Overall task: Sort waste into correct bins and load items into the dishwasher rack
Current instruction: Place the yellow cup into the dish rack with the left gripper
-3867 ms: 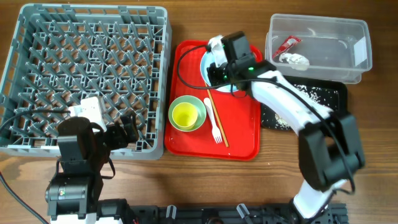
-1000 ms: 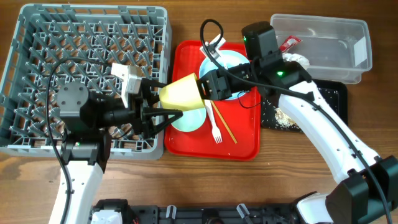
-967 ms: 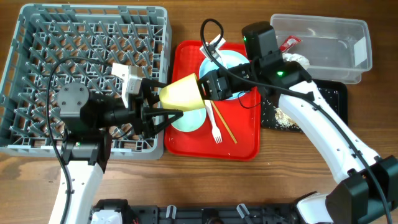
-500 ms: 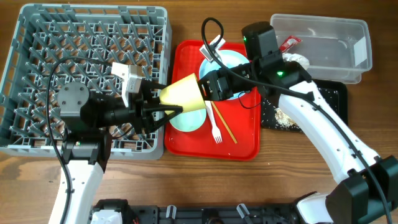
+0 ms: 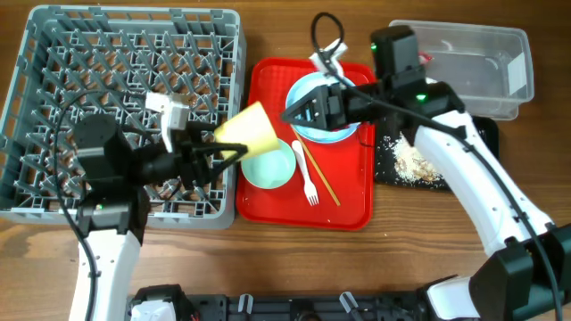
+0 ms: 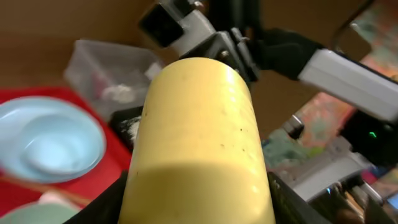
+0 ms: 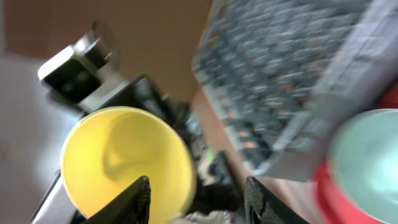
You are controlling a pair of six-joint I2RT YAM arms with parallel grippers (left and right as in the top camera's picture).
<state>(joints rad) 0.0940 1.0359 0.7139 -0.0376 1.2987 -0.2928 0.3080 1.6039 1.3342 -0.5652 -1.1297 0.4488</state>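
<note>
One smooth, tapered yellow cup [image 5: 248, 132] sits clamped in left jaws; right jaws gape empty.

Place: robot lab bench, pretty sure
Giveaways: wooden table [image 5: 294, 259], arm mount rail [image 5: 303, 308] at its edge, dishwasher rack [image 5: 125, 53] on top

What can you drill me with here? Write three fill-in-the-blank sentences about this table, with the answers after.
The left gripper holds a cup whose colour is ___.
The fork lies on the ___ tray.
The right gripper holds nothing; it is ___.
Missing words: yellow; red; open.
</note>
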